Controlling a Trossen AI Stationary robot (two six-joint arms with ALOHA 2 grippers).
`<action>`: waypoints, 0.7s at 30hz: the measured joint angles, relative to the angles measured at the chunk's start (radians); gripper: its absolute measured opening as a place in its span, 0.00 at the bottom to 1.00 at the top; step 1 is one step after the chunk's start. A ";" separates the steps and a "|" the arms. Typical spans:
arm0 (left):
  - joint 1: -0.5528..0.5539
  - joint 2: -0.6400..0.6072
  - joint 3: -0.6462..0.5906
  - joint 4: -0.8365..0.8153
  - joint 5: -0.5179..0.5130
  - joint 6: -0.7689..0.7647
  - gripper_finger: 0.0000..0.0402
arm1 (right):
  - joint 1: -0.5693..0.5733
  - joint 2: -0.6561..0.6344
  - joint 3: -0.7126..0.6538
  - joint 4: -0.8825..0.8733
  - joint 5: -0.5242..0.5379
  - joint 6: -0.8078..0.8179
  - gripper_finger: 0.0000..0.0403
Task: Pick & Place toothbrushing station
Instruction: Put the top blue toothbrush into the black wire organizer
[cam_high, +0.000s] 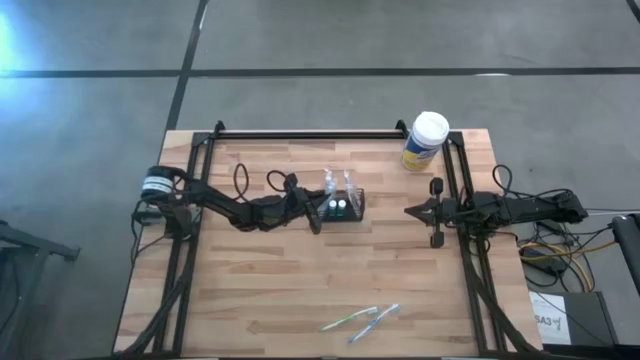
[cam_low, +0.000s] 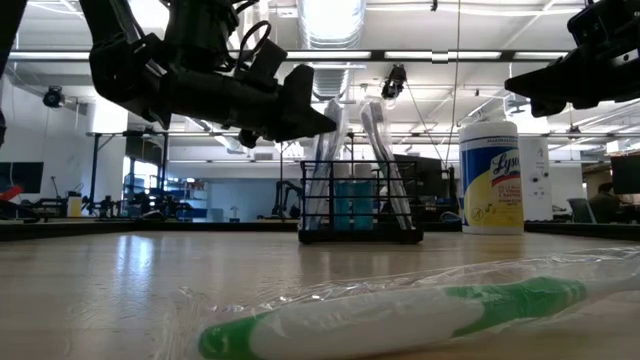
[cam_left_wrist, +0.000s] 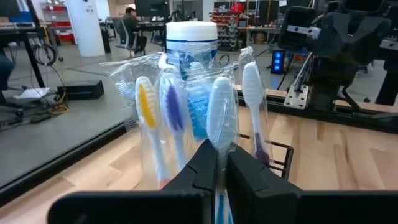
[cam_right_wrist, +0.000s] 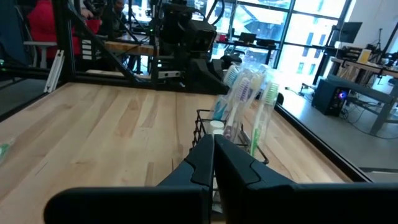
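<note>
Carefully lower the left pincer (cam_left_wrist: 221, 168), clenched on a plastic-wrapped blue toothbrush (cam_left_wrist: 221, 115), straight into the black mesh holder (cam_high: 346, 207); right pincer (cam_high: 412, 211) waits clenched.

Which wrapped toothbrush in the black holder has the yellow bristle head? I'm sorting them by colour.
The clear-wrapped yellow-headed toothbrush, outermost in the black mesh holder, next to the purple-headed toothbrush; the others show blue or white heads.

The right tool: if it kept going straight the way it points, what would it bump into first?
Probably the black holder with wrapped toothbrushes, straight ahead of the right tool, though the gap is hard to judge.
</note>
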 joint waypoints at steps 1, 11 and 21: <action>-0.001 0.003 0.000 0.000 0.000 0.005 0.05 | 0.000 0.000 -0.001 0.000 0.000 0.000 0.02; -0.001 -0.001 -0.002 -0.041 0.007 0.006 0.08 | 0.000 0.000 -0.001 0.000 0.000 0.000 0.02; -0.008 -0.009 -0.005 -0.063 0.019 -0.017 0.25 | 0.000 0.000 -0.001 0.000 0.000 0.000 0.02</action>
